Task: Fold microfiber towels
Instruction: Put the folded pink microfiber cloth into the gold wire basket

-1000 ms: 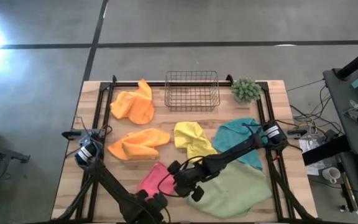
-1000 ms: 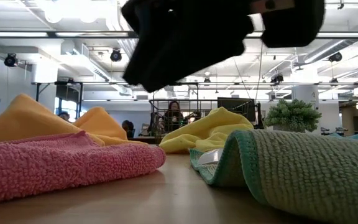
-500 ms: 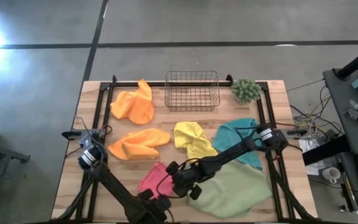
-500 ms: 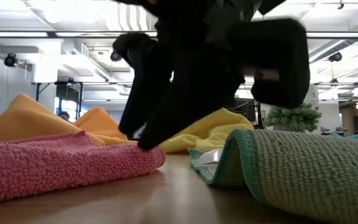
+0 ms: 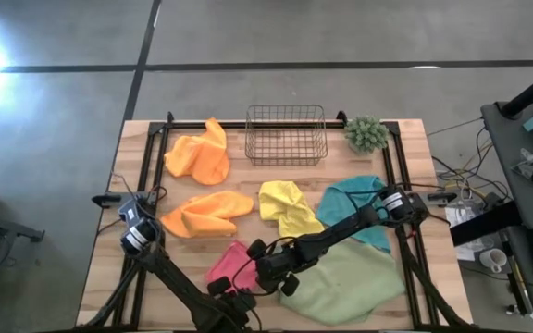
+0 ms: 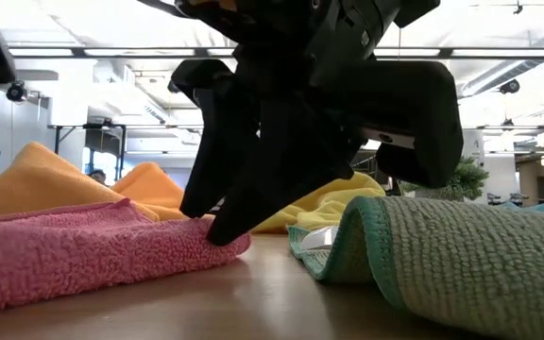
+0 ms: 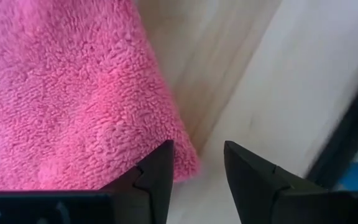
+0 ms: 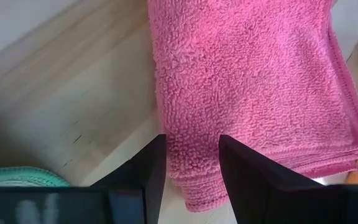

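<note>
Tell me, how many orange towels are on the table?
2. One orange towel lies at the far left, beside the wire basket; the other orange towel lies nearer, left of the yellow towel.

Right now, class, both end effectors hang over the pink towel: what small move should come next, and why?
Probably lower both and close. The right end effector stands open astride one edge of the pink towel, the left end effector open over its corner, neither gripping yet. Pinching both would let the arms lift and fold it.
</note>
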